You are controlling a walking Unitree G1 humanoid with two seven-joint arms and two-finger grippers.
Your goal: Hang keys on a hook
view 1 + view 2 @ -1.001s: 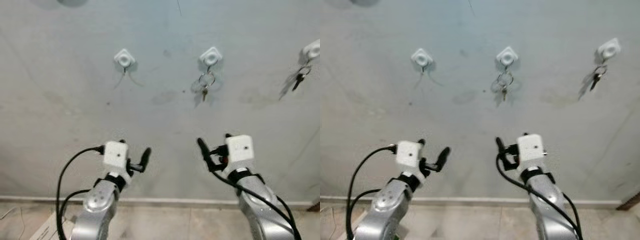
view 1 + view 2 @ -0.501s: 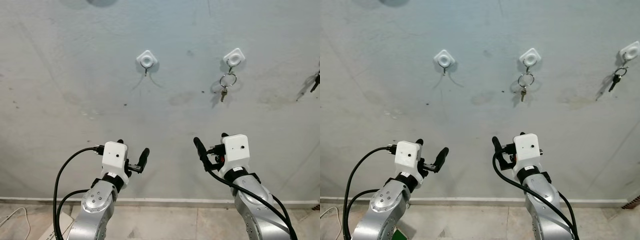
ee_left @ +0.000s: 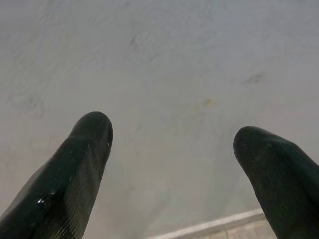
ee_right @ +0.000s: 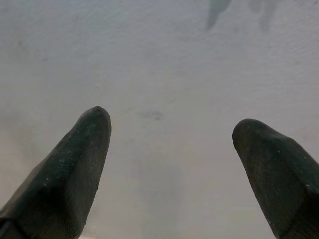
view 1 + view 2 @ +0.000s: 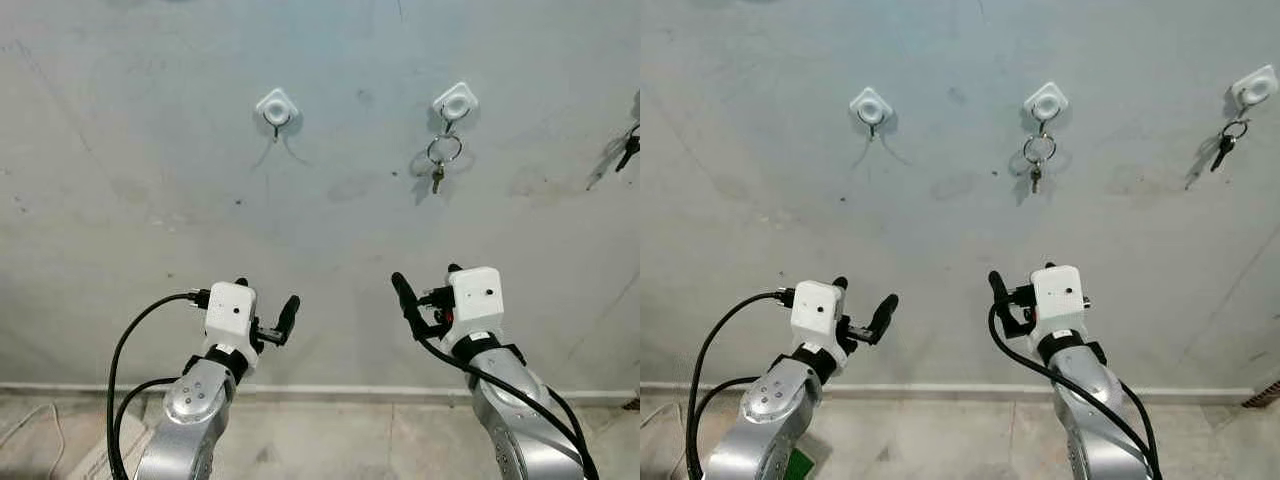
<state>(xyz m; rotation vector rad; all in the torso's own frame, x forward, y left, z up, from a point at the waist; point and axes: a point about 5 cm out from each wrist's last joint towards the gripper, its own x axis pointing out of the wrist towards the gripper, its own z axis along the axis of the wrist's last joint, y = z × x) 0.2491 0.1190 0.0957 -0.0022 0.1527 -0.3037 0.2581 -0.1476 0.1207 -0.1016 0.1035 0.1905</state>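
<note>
Down low, two silver arms reach up from the bottom edge, their lower parts cut off, black cables looping round each. The left gripper (image 5: 265, 312) is spread wide with nothing between its fingers; the wrist view gives two rounded, finely ribbed black fingertips (image 3: 82, 149) with bare wall between them. The right gripper (image 5: 428, 295) is likewise parted and empty, with two matte black tips against the wall in its own wrist view. Each wears a white boxy camera housing at the wrist.

Below them a pale skirting strip (image 5: 330, 392) runs along the foot of the wall, over tiled floor (image 5: 330, 440). Something green (image 5: 795, 465) pokes out beside the left arm, too little of it to name.

Up the wall (image 5: 150, 180): grey, rough plaster, blotched and scuffed. Three white diamond-shaped hooks with round centres, all in a row. The left hook (image 5: 276, 106) is bare, just a small dark prong hanging down. The middle hook (image 5: 455, 102) carries the keys (image 5: 441, 160): a round metal ring with a small key hanging under it, well above the right gripper and untouched by either. The right hook (image 5: 1253, 88) holds a second set (image 5: 1225, 142), dark, small and hard to make out; the left eye view cuts that hook off at the frame edge.
</note>
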